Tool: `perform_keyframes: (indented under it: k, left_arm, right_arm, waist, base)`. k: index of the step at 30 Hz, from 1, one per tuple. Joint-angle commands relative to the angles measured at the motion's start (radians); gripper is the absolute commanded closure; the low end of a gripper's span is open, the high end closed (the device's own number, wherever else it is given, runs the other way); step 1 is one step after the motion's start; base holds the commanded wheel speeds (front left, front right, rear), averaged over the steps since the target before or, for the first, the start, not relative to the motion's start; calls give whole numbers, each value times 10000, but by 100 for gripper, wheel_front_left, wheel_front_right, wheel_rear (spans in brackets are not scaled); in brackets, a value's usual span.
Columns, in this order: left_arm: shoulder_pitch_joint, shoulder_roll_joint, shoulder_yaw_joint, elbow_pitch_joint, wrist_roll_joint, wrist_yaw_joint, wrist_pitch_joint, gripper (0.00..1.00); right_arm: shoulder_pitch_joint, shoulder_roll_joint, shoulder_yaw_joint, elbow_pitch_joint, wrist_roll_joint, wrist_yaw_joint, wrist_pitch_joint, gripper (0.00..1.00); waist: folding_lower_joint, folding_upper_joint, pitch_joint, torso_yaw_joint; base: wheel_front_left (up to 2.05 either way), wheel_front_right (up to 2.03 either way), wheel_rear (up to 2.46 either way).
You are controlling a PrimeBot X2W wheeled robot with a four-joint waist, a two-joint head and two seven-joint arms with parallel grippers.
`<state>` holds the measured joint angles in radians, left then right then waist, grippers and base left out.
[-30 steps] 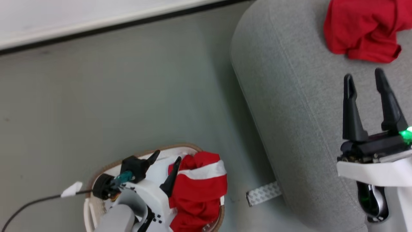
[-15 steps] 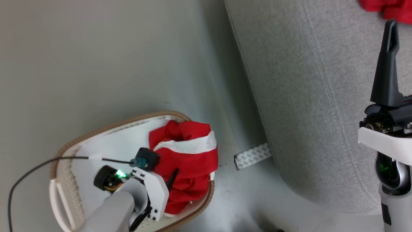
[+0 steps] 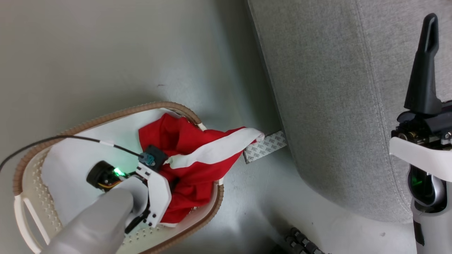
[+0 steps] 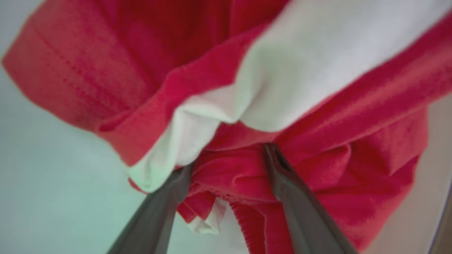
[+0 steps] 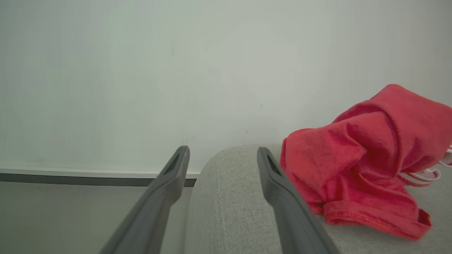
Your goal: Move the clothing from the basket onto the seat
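- Your left end effector [image 4: 227, 158] is down inside the basket [image 3: 106, 118], fingers spread wide and tips pushed into the folds of the red garment [image 3: 197, 165]; a bunch of red fabric sits loose between them
- That garment lies heaped against the basket wall nearest the seat [image 3: 335, 106]
- Its broad white band [image 3: 219, 148] hangs out over the tan rim, and its end reaches the grey patterned strip [image 3: 265, 150] on the floor [image 3: 106, 53]
- The basket stands on the floor near the seat's rounded edge, with a gap between them
- Your right end effector [image 5: 223, 151] hangs above the seat, fingers wide apart over bare upholstery
- A second red garment [image 5: 363, 165] lies crumpled on the seat just beside one of its fingers, with thin white trim showing at the far side
- A black cable [image 3: 53, 139] crosses over the basket to your left wrist
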<state>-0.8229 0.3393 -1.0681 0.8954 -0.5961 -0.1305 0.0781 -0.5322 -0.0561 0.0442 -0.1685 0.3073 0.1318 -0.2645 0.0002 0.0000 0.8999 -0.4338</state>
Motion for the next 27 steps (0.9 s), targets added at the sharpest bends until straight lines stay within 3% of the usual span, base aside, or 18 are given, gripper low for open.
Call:
perform_keyframes:
  k: [1,9,10,12,18,27]
  left_arm:
    - [-104,168,-126,35,-238,5,19,0]
    - [-608,514,-1482,26,-1262,8,193,0]
    - [-659,521,-1597,3,-1393,13,202,39]
    - [-789,553,-1769,-126,-1565,12,122,100]
    - [-960,619,-2007,-322,-2027,12,-445,100]
    - [-370,-160,-2112,-387,-2706,11,-1901,100]
  right_arm:
    - [-24,52,29,-70,-92,-22,5,0]
    - [54,69,253,-276,-331,-22,5,0]
    - [56,68,267,-279,-344,-22,5,0]
    - [30,67,281,-263,-354,-22,5,0]
    - [-176,68,297,-108,-279,-22,5,0]
    - [11,60,189,328,-615,-22,5,0]
  waist:
    - [-2,0,109,76]
    - [-2,0,322,404]
    - [-2,0,322,415]
    - [-2,0,316,420]
    - [-2,0,69,457]
    - [-2,0,-1839,1124]
  base:
    - [22,22,22]
    - [13,13,13]
    - [3,3,3]
    - [0,0,0]
    - [0,0,0]
    - [0,0,0]
